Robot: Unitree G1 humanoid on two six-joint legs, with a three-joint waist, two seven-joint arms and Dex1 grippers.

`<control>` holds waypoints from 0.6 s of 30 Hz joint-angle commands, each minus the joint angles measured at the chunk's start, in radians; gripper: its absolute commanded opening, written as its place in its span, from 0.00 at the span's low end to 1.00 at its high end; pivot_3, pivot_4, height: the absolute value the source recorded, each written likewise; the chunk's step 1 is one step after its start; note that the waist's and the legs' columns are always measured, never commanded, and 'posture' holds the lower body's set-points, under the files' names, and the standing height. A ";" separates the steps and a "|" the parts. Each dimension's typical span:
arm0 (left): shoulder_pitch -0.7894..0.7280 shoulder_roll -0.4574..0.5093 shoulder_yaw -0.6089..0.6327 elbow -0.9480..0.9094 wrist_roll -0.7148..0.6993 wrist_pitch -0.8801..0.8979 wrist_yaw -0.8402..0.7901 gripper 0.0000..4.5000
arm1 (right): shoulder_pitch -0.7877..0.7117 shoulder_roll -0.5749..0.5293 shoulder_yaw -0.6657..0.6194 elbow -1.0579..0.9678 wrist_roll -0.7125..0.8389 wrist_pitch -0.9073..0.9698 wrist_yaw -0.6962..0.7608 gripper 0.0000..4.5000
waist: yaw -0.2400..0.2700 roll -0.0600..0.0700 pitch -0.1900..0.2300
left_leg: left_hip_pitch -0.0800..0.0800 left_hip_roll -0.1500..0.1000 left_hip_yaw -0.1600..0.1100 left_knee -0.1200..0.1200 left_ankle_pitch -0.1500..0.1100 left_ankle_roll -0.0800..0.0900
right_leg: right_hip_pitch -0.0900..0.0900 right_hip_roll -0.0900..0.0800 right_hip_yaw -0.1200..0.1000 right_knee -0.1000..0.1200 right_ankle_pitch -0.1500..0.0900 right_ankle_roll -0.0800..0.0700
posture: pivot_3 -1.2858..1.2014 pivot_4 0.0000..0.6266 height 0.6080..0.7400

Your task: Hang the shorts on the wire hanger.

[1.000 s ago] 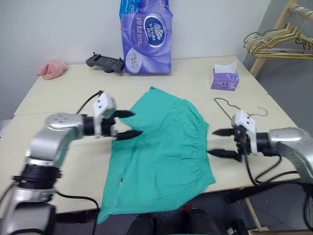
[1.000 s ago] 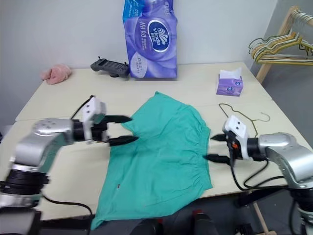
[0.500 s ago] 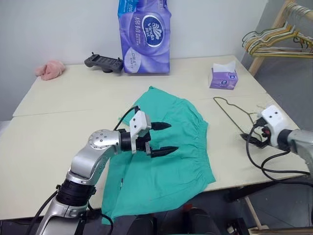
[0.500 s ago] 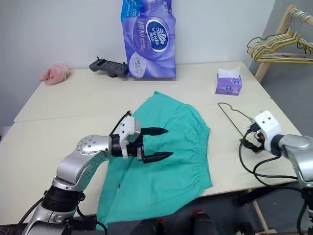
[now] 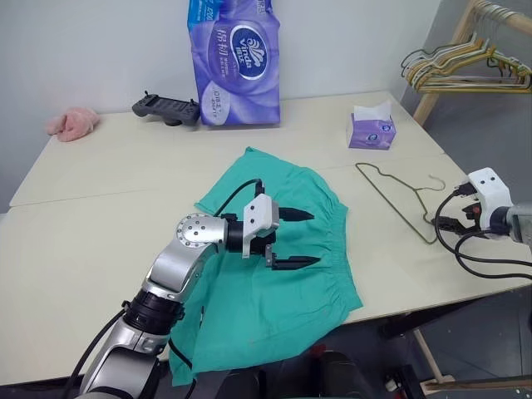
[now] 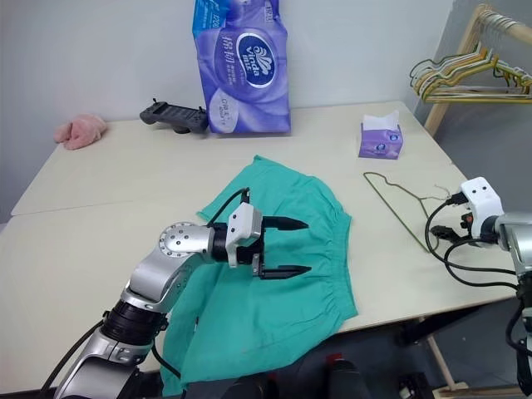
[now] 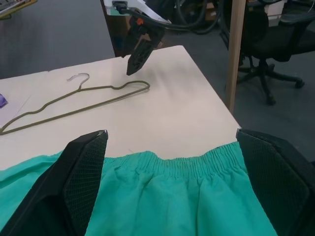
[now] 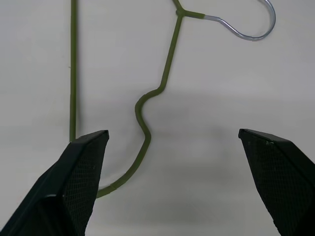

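Evidently both stood empty and wide: the right pincer (image 8: pixel 172 177) over the wire hanger (image 5: pixel 391 193), next to grasp it, the left pincer (image 5: pixel 298 239) above the shorts (image 5: pixel 283 283).

Cream table (image 5: pixel 100 241) — along its far edge lay a pink cloth (image 5: pixel 71 122), a black controller (image 5: pixel 165 108), an upright purple tissue pack (image 5: pixel 235 60) and a tissue box (image 5: pixel 371 129); coloured hangers (image 5: pixel 453 71) hung beyond — on a wooden rack (image 5: pixel 478 29).

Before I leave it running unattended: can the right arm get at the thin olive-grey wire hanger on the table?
Probably yes. The right gripper hangs just above the thin olive-grey wire hanger, jaws open, and nothing lies between them; the hanger rests alone on bare table.
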 commanded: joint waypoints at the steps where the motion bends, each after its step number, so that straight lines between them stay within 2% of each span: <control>1: -0.018 -0.017 0.023 0.000 0.023 -0.026 0.048 0.99 | -0.068 0.003 0.031 0.072 -0.040 -0.088 0.058 1.00 | 0.000 0.000 0.000 | 0.000 0.000 0.000 0.000 0.000 0.000 | 0.000 0.000 0.000 0.000 0.000 0.000 | 0.47 0.22 1.00; 5: -0.009 -0.022 0.022 -0.017 0.024 -0.021 0.063 0.99 | -0.115 0.033 0.058 0.160 -0.075 -0.134 0.086 1.00 | 0.000 0.000 0.000 | 0.000 0.000 -0.001 0.000 0.000 0.000 | 0.000 0.000 0.000 0.000 0.000 0.000 | 0.48 0.21 1.00; 11: -0.009 -0.037 0.022 -0.062 0.002 0.022 0.088 0.99 | -0.212 0.096 0.067 0.408 -0.131 -0.247 0.070 1.00 | 0.002 0.001 0.001 | -0.001 0.000 -0.001 0.000 0.000 -0.001 | 0.000 -0.001 0.001 0.000 0.000 0.000 | 0.49 0.23 1.00; 18: -0.015 -0.025 0.028 -0.074 0.000 0.037 0.086 0.99 | -0.280 0.128 0.057 0.544 -0.146 -0.248 0.101 1.00 | 0.002 0.002 0.001 | 0.000 0.000 -0.001 0.000 0.000 0.000 | 0.000 -0.001 0.001 0.000 0.000 0.000 | 0.49 0.22 1.00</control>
